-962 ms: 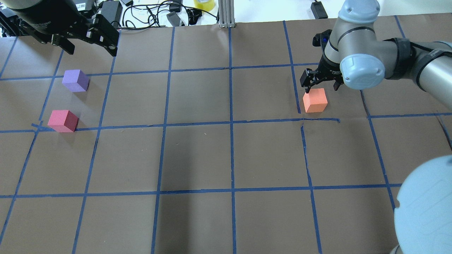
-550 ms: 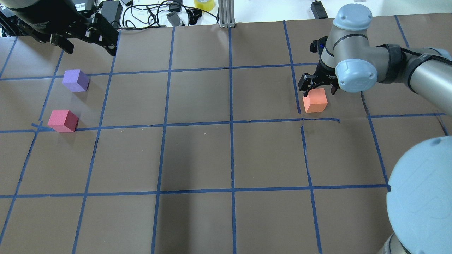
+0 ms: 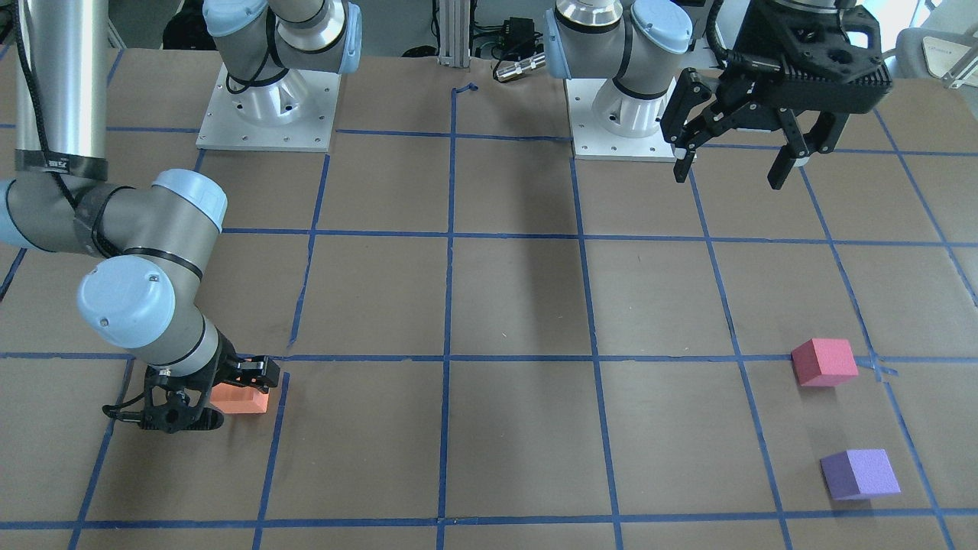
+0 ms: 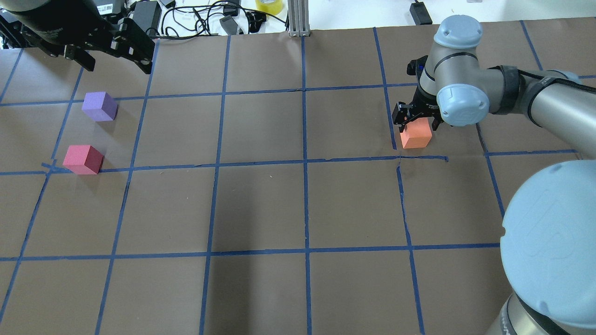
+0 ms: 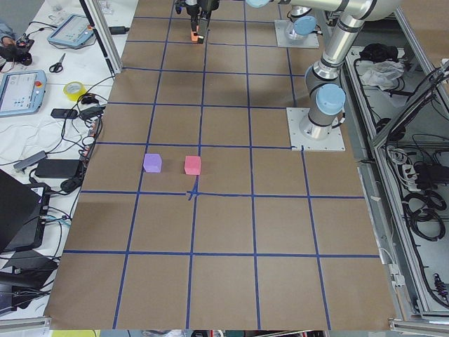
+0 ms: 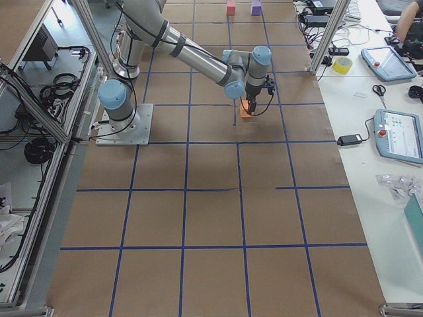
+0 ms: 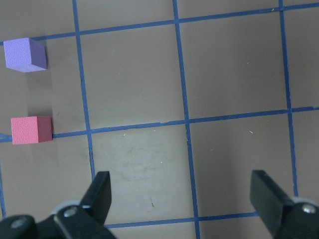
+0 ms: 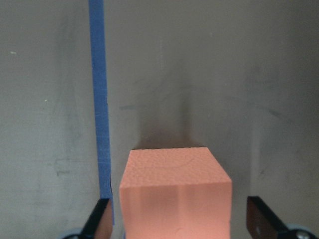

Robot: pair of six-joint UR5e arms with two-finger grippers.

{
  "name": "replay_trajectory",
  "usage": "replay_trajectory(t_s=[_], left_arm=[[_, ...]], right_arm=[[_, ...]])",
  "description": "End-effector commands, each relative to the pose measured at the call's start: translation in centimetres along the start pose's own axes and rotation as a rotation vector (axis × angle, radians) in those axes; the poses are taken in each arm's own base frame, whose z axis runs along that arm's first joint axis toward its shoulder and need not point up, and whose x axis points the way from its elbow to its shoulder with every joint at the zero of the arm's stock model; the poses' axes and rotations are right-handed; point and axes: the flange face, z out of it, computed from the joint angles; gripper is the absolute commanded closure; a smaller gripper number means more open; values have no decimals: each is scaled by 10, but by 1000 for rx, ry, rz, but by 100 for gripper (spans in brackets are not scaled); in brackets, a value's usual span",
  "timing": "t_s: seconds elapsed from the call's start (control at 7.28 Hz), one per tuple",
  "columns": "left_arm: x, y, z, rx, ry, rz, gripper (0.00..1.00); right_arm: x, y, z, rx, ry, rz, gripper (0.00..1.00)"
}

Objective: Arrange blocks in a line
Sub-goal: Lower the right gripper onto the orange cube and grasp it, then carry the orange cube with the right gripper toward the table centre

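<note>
The orange block (image 4: 416, 135) sits on the brown paper on the right side of the table. My right gripper (image 4: 417, 123) is open and low around it, one finger on each side; the right wrist view shows the orange block (image 8: 174, 194) between the fingertips (image 8: 259, 219) with gaps on both sides. The purple block (image 4: 99, 106) and the reddish-pink block (image 4: 83, 159) stand apart at the far left, purple farther from me. My left gripper (image 4: 116, 63) hangs open and empty above the table nearer to me than the purple block; both blocks show in its wrist view, purple (image 7: 24, 55) and pink (image 7: 31, 130).
Blue tape lines (image 4: 305, 163) grid the paper. Cables, power bricks and a yellow tape roll (image 4: 269, 4) lie past the far edge, beside an aluminium post (image 4: 298, 18). The two arm bases (image 3: 263, 107) (image 3: 626, 107) stand on my side.
My right gripper has come down and slightly left, from just above and behind the orange block to straddling it. The left gripper and the blocks have not moved.
</note>
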Motion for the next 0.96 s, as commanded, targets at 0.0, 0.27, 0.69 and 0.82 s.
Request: replay_trajectory(t_s=[0.0, 0.27, 0.69, 0.82], left_arm=[[0, 1, 1, -8, -3, 3, 0], [-1, 2, -1, -6, -3, 9, 0], [0, 2, -1, -4, 2, 3, 0], [0, 1, -1, -5, 3, 3, 0]], right_arm=[[0, -1, 0, -4, 1, -5, 95], [-1, -4, -25, 30, -2, -1, 100], [-76, -9, -70, 115, -73, 50, 100], [-129, -12, -78, 129, -66, 31, 100]])
